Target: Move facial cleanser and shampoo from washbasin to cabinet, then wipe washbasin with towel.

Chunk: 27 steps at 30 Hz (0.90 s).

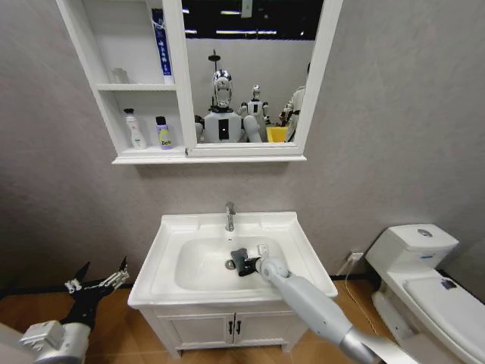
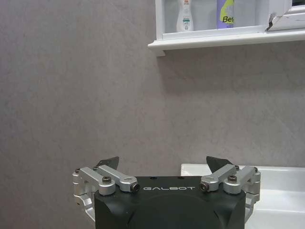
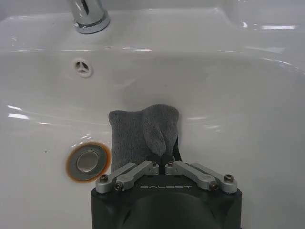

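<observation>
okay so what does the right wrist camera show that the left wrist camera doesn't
Right wrist view alone: the right gripper shut on the towel, pressed into the bowl beside the drain, with the tap base behind. Left wrist view alone: the left gripper open in front of the grey wall, and two bottles on the cabinet shelf. Both show part of the washbasin.

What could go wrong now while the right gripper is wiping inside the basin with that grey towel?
The right gripper pinches only one edge of the towel, so the cloth could slip free as it drags. The towel lies beside the drain and might snag on its rim. The chrome tap stands close above the bowl of the washbasin, so the arm could hit it.
</observation>
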### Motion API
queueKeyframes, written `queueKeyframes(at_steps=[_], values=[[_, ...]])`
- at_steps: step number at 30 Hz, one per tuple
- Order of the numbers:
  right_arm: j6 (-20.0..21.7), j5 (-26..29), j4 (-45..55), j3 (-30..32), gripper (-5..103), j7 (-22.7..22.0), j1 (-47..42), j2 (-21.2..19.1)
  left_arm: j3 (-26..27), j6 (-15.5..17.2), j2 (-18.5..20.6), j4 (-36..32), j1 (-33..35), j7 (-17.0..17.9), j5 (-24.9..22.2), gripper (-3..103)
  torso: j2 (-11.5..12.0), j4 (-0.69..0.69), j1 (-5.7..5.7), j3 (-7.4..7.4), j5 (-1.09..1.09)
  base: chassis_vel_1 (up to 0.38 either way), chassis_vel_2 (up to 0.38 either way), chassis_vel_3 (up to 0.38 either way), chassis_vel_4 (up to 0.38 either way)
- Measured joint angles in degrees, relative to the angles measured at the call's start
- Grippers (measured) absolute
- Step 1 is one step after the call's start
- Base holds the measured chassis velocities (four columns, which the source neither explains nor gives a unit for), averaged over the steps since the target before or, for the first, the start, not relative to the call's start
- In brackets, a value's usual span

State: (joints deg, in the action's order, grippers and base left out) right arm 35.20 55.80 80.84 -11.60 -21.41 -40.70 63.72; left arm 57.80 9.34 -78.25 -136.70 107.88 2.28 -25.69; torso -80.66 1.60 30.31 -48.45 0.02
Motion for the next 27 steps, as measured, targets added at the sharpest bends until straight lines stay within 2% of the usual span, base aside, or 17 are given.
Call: queueKeyframes(at_steps=[5, 10, 27], values=[[0.37, 0.31, 1.97, 1.2, 1, -0.9, -1.02, -2.7, 0.0, 0.0, 0.0, 0.0, 0.0, 0.0, 0.0, 100, 0.0, -0.01, 0.0, 0.0, -0.01, 0.0, 0.0, 0.0, 0.0], [0.57, 0.3, 3.13, 1.31, 1, -1.17, -1.56, -3.1, 0.0, 0.0, 0.0, 0.0, 0.0, 0.0, 0.0, 100, 0.0, 0.0, 0.0, 0.0, 0.0, 0.0, 0.0, 0.0, 0.0], [-0.17, -0.8, -1.4, -1.03, 1, 0.4, 0.64, 4.54, 0.0, 0.0, 0.0, 0.0, 0.0, 0.0, 0.0, 100, 0.01, -0.02, 0.0, 0.0, -0.02, 0.0, 0.0, 0.0, 0.0]])
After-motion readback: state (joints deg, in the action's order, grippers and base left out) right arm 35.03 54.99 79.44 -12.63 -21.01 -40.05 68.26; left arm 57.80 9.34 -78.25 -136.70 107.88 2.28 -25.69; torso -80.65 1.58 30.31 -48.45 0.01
